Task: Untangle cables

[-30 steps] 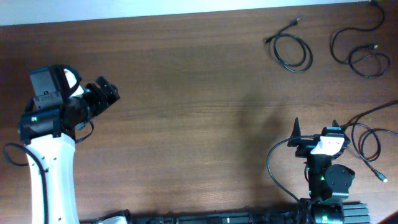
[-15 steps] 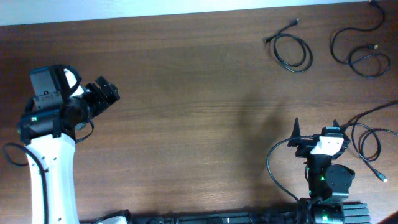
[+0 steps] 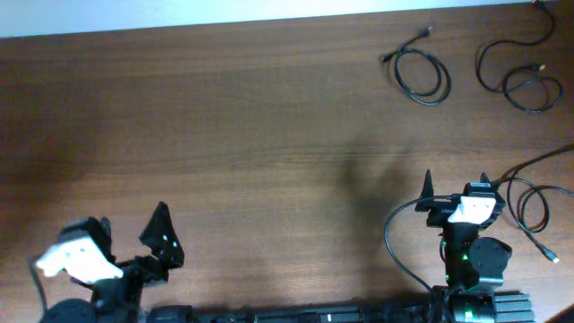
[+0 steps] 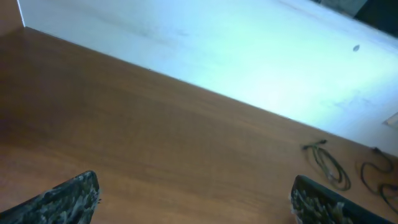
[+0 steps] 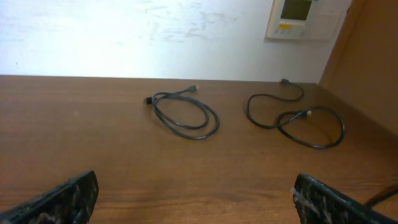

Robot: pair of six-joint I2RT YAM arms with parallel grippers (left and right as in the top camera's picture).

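Note:
Two separate black cables lie at the table's far right: a single loop [image 3: 423, 74] and a double loop [image 3: 520, 76]. Both show in the right wrist view, the single loop [image 5: 185, 116] and the double loop [image 5: 298, 118], and small and far in the left wrist view [image 4: 328, 163]. A third thin cord [image 3: 531, 208] with a plug end loops beside the right arm. My left gripper [image 3: 133, 222] is open and empty at the front left edge [image 4: 193, 198]. My right gripper [image 3: 456, 181] is open and empty at the front right [image 5: 196, 200], well short of the cables.
A white wall [image 5: 124, 37] runs along the table's far edge, with a wall panel [image 5: 305, 18] at the right. A thicker black wire [image 3: 395, 247] loops from the right arm's base. Bare wood [image 3: 269, 135] lies between the arms.
My left arm has swung from the left side of the table down to the front left edge, its gripper now pointing across the table. The right arm and cables have not moved.

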